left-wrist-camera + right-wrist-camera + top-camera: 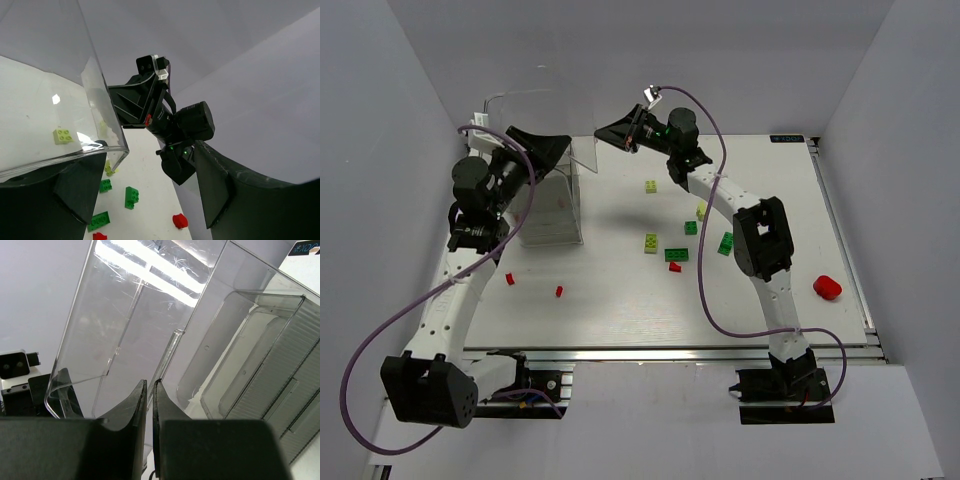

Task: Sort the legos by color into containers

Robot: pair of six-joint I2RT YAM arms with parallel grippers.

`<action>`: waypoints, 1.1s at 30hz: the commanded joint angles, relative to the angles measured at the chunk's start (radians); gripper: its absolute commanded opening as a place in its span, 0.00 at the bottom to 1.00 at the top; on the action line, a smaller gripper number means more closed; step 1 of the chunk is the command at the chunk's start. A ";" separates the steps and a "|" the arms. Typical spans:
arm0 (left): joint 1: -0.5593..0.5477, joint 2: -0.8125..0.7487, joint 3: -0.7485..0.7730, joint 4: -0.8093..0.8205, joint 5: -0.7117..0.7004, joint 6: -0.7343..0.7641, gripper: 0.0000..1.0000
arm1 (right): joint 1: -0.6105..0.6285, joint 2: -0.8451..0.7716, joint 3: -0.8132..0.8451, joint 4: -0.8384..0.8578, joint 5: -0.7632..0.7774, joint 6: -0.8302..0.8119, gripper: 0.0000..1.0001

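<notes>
Your biggest hazard is the clear bin [552,205] at the upper left of the overhead view. It is tall, looks light, and both arms crowd its top. The left gripper [542,150] stands wide open astride a bin wall and grips nothing. In the left wrist view 1 finger sits close under the wall and the other is well apart from it. A sideways sweep from there could tip or drag the bin.

The right gripper [149,385] hangs just beside the bin's upper right edge, its fingers all but together with only a hairline gap. You can tell from these views that no brick sits between them. The 2 grippers are also near each other, so a crossing move risks a knock.

The legos are the smaller risk. They lie loose at centre right, and a red brick [675,267] sits just beside a dark green brick [676,254], with a yellow-green brick [651,243] near. A careless pinch could catch 2 colours at once.

The room is a plain pale-grey enclosure with walls [380,120] on 3 sides. The table [620,315] is white, flat and matte. An aluminium rail [670,352] runs along its bottom edge, and purple cables [705,290] loop above it.
</notes>
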 commanded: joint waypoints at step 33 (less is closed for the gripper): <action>-0.099 0.077 0.097 0.130 -0.081 -0.038 0.80 | -0.009 -0.157 0.038 0.062 0.013 -0.015 0.46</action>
